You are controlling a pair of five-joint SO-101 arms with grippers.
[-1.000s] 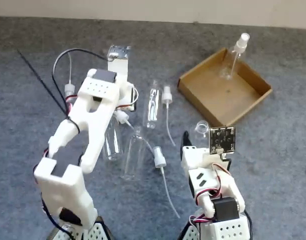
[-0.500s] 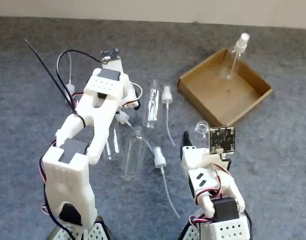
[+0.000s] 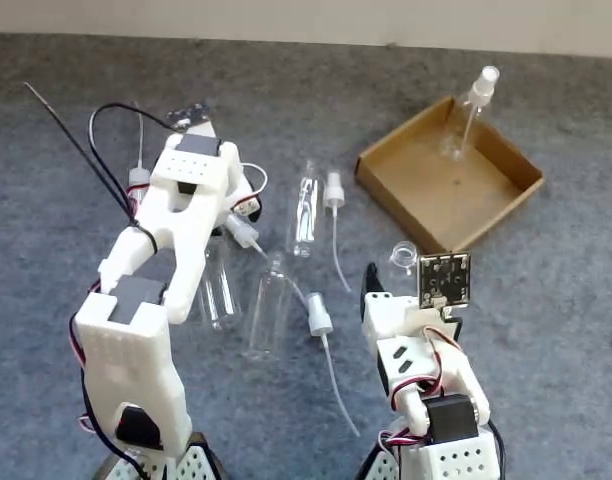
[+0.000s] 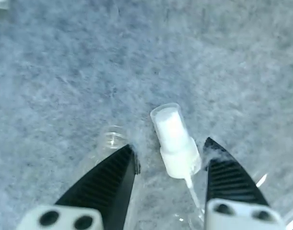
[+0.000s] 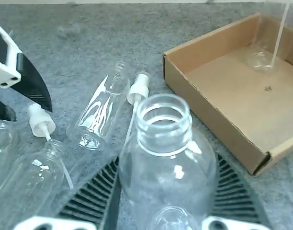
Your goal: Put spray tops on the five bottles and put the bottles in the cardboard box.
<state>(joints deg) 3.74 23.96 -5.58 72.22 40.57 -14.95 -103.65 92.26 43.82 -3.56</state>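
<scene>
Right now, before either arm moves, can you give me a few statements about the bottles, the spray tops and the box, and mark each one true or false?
1. The right gripper is shut on a held bottle that has no top on its neck. True.
2. Three bottles stand in the cardboard box. False: only one capped bottle stands in it.
3. The left gripper is open, with a spray top between its jaws. True.
4. Every bottle outside the box stands upright. False: the far lying bottle and the near lying bottle are on their sides, both without tops.
</scene>
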